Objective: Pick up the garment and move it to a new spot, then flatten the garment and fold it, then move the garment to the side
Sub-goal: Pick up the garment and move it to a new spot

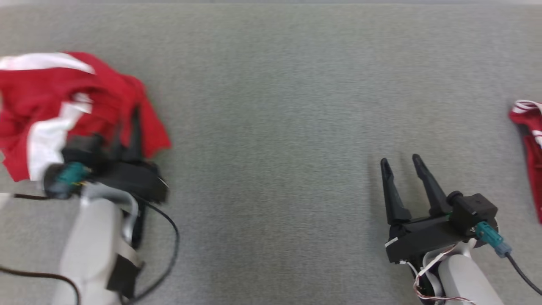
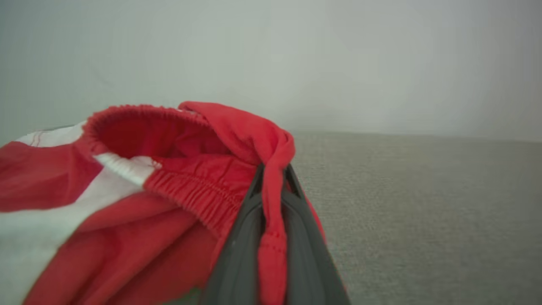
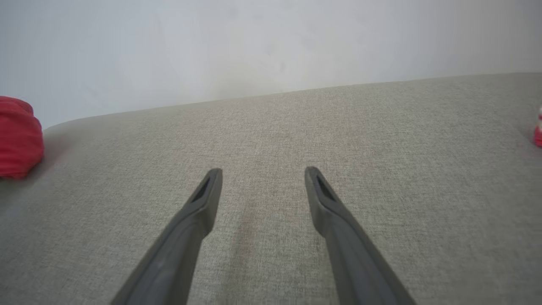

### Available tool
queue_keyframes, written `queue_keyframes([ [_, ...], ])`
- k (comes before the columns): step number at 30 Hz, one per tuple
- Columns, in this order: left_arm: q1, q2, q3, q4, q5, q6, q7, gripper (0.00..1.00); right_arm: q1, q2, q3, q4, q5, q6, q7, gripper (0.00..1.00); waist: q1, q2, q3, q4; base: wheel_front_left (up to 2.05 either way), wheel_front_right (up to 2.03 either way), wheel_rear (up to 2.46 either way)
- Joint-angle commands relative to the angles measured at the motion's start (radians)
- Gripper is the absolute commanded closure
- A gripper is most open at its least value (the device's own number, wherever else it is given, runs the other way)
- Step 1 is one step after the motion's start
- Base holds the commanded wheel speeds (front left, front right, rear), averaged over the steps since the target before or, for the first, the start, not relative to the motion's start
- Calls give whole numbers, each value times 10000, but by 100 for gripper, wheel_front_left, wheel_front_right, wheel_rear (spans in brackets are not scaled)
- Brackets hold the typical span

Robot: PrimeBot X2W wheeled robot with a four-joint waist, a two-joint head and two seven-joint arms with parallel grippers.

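Head view: the left pincer (image 1: 127,127) pinches the red-and-white garment (image 1: 63,101), which is bunched ahead and to its left. The right pincer (image 1: 402,167) is spread, well apart. Left wrist view: a red fold clamped tight. Right wrist view: garment far left.

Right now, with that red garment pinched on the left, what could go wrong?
1. The left tool pinches only a thin fold of the garment; it might slip out when lifted.
2. The garment is bunched and the right tool stands open far away, so it may hang crumpled.
3. Another red cloth lies at the right, possibly in the way later.
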Motion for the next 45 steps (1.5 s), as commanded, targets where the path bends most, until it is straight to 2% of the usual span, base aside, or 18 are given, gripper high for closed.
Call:
queue_keyframes([
  [1,212,-5,-328,219,-152,-63,-35,100,3,82,33,37,60,-2,1,0,1,-1,-189,-493,0,0,0],
  [6,222,-34,-2608,750,-1441,-51,-36,100,25,331,98,188,132,-2,1,0,1,-1,-311,-1421,0,0,0],
  [10,64,-27,-4317,842,-2549,333,-36,100,128,477,110,258,217,-2,1,0,1,-1,-416,-2165,0,0,0],
  [12,-55,-32,-4991,886,-2928,586,-36,100,188,556,145,301,252,-4,1,0,1,-1,-454,-2515,0,0,0],
  [16,-280,-26,-5677,910,-3341,916,-36,100,234,678,209,314,259,-4,1,0,1,-1,-494,-2969,0,0,0],
  [17,-343,-27,-5812,905,-3436,1006,-36,85,249,710,214,320,272,-2,1,0,1,-1,-503,-3070,0,0,0],
  [18,-408,-23,-5934,891,-3453,1091,-36,60,254,732,238,331,281,-2,3,0,1,-1,-514,-3167,0,0,0],
  [19,-491,-29,-6040,843,-3513,1161,-36,1,256,750,214,334,290,-2,1,0,1,-1,-521,-3217,0,0,0],
  [23,-565,-22,-6166,641,-3524,1385,-36,0,294,815,177,357,255,-4,1,0,1,-1,-602,-3208,0,0,0],
  [29,-179,-24,-5905,-90,-3236,1501,-36,0,370,775,169,263,197,-4,1,0,1,-1,-873,-2615,0,0,0],
  [34,390,-22,-5213,-940,-2753,1659,-35,0,399,628,234,201,133,-2,1,0,1,-1,-1212,-1830,0,0,0],
  [45,2304,8,-3584,-1781,-1763,1684,-37,0,652,395,242,317,-13,-2,1,0,1,-1,-1928,23,0,0,0],
])
